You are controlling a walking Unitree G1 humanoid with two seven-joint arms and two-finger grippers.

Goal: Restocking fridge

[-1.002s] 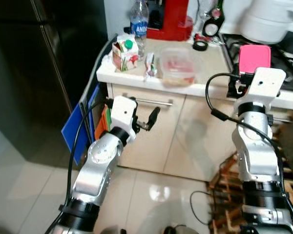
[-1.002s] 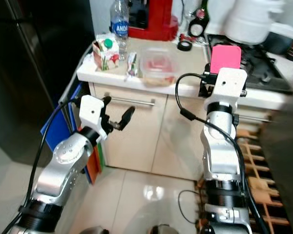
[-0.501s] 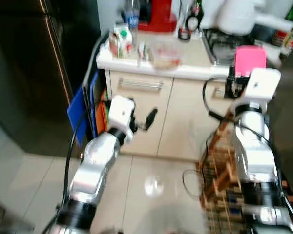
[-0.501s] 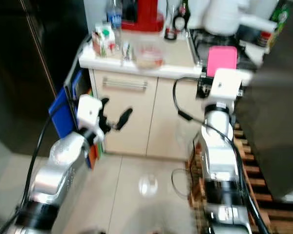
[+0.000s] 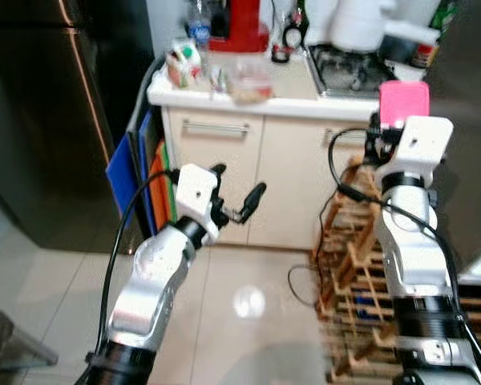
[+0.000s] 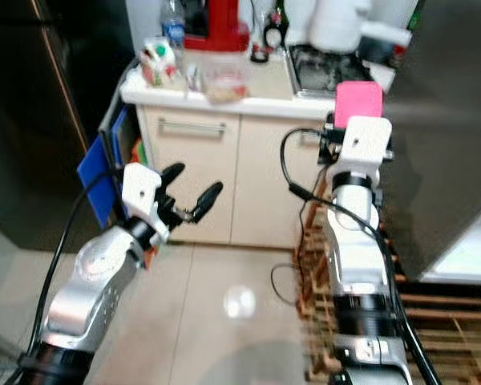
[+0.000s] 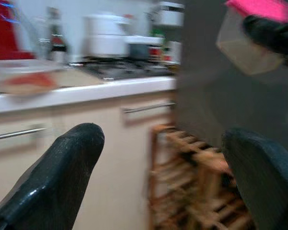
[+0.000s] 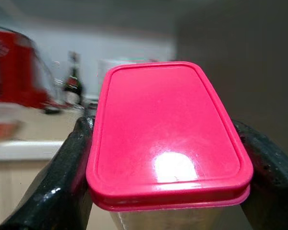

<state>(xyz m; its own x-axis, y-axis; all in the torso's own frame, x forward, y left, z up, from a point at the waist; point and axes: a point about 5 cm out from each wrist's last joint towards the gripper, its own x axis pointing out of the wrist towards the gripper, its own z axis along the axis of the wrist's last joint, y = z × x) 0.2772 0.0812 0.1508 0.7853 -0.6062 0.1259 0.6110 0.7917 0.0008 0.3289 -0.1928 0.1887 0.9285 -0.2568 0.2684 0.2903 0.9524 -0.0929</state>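
Right pincer (image 8: pixel 170 191) grips a pink-lidded clear container (image 8: pixel 167 136), contents unseen; left pincer (image 6: pixel 191 191) gapes wide.

No legible text, brand, number or sign anywhere. Label on the water bottle (image 5: pixel 197 18) at the back of the surface (image 5: pixel 293 92) too blurred to read; print on the small carton (image 5: pixel 179 63) likewise unreadable.

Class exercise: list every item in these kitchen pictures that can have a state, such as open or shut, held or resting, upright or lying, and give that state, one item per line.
Left gripper: jaws open, empty, raised before the cabinet.
Right gripper: jaws shut on the pink-lidded container.
Pink-lidded container: lid on, held level.
Black fridge: door shut.
Cabinet drawer: shut.
Clear food tub: resting on the counter.
Juice carton: upright, green cap on.
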